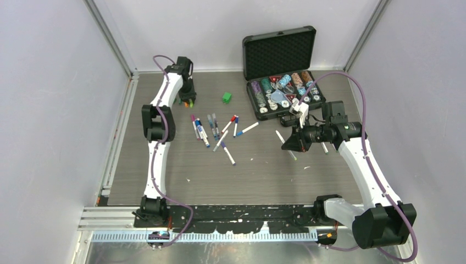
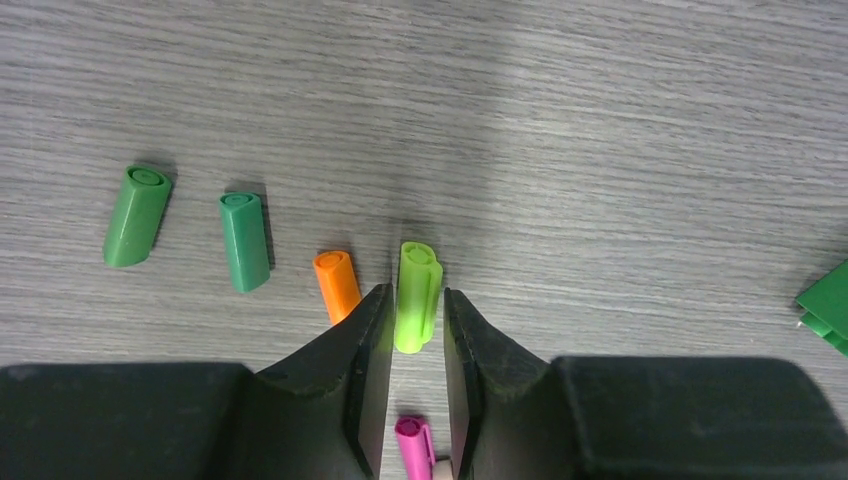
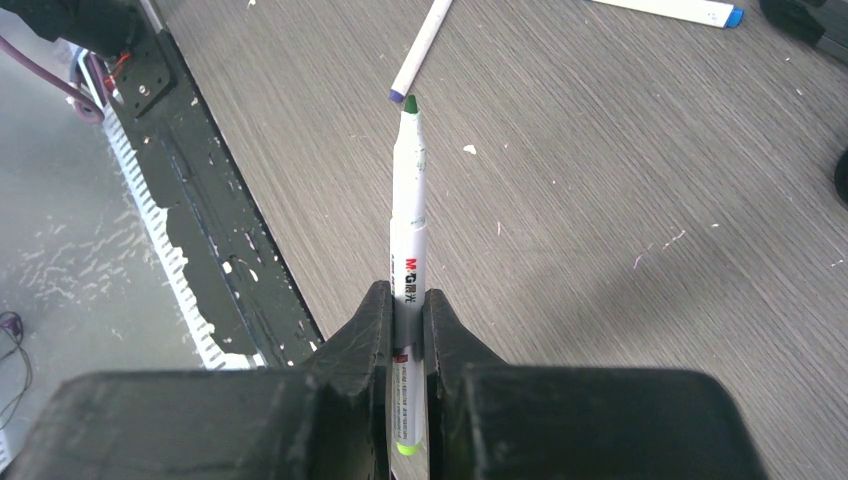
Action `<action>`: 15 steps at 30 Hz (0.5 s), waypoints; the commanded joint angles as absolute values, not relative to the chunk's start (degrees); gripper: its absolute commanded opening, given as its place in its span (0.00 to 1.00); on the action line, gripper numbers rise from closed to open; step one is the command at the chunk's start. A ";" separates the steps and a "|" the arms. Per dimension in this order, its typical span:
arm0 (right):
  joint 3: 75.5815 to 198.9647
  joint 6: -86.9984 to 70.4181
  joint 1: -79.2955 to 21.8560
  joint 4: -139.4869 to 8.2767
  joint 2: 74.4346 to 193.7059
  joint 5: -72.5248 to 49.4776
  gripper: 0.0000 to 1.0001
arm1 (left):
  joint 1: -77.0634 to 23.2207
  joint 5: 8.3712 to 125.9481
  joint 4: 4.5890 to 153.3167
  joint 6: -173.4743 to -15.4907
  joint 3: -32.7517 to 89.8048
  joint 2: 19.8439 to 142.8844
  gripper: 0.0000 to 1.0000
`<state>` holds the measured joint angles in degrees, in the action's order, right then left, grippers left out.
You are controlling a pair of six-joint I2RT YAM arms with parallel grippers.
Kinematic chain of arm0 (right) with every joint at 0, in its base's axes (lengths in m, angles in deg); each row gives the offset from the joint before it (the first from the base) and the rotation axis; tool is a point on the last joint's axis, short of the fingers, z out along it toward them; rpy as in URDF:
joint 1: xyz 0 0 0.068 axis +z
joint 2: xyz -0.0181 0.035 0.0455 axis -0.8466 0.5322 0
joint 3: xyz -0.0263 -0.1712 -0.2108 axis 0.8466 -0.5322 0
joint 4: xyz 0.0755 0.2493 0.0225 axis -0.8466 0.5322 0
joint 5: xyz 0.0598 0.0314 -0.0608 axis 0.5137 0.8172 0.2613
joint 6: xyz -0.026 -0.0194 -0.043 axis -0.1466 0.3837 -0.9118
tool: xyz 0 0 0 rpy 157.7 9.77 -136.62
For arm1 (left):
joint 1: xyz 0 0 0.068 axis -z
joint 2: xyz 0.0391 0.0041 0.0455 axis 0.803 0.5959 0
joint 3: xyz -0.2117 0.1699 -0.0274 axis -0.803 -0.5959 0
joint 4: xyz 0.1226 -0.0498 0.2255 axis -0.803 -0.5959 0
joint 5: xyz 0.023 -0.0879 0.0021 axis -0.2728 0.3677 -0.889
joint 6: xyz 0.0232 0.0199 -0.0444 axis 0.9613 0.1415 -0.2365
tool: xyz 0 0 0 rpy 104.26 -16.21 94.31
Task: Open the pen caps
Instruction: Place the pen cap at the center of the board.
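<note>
Several pen caps lie on the table under my left gripper (image 2: 416, 292): two dark green caps (image 2: 137, 216) (image 2: 245, 241), an orange cap (image 2: 336, 285), and a magenta cap (image 2: 414, 445) further in between the jaws. A lime cap (image 2: 417, 297) rests on the wood between the fingertips, which stand slightly apart. This gripper (image 1: 187, 100) is at the table's far left. My right gripper (image 3: 407, 300) is shut on a white pen (image 3: 408, 200) with a bare green tip, held above the table at the right (image 1: 292, 143). Several pens (image 1: 211, 131) lie mid-table.
An open black case (image 1: 254, 104) of poker chips stands at the back right. A small green cube (image 1: 226, 97) lies near it and shows at the right edge (image 2: 828, 305) of the left wrist view. Two loose pens (image 3: 425, 45) (image 3: 680, 10) lie beyond the held one. The black rail (image 3: 215, 260) borders the table.
</note>
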<state>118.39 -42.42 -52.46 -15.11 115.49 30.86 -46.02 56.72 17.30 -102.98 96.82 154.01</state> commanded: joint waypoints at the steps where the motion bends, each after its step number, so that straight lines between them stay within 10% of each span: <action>1: 120.26 -43.55 -52.83 -15.15 115.39 31.66 0.00 | -45.86 58.11 16.73 -102.41 100.13 152.95 0.27; 15: 122.86 -43.09 -66.06 -15.49 114.91 20.19 0.00 | -45.77 73.55 35.21 -103.47 69.83 117.56 0.43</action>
<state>118.78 -42.44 -61.70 -14.87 115.64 27.34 -45.98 66.71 25.10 -103.50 79.66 133.53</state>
